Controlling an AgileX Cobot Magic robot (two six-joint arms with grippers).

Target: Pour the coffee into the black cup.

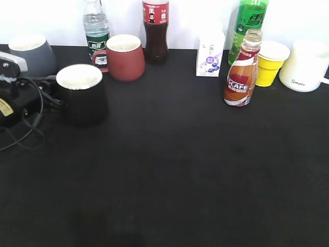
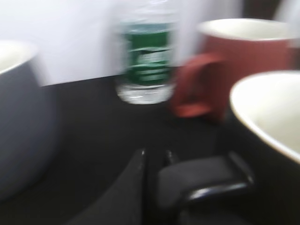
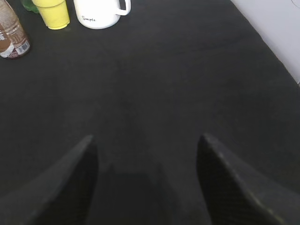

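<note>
The coffee bottle (image 1: 240, 72), uncapped and holding brown liquid, stands upright at the right middle of the black table. It also shows at the top left of the right wrist view (image 3: 11, 35). The black cup (image 1: 82, 98) with its white inside stands at the left. In the blurred left wrist view, the cup (image 2: 255, 183) is at the right. My left gripper (image 2: 155, 153) has its fingers close together around the cup's loop handle (image 2: 206, 180). In the exterior view my left gripper (image 1: 43, 82) is at the cup's left side. My right gripper (image 3: 145, 140) is open and empty over bare table, well short of the bottle.
Along the back stand a grey mug (image 1: 32, 51), a water bottle (image 1: 96, 28), a dark red mug (image 1: 125, 56), a cola bottle (image 1: 156, 31), a small carton (image 1: 209, 54), a green bottle (image 1: 248, 25), a yellow cup (image 1: 270, 62) and a white mug (image 1: 306, 64). Cables (image 1: 28, 118) trail at the left.
</note>
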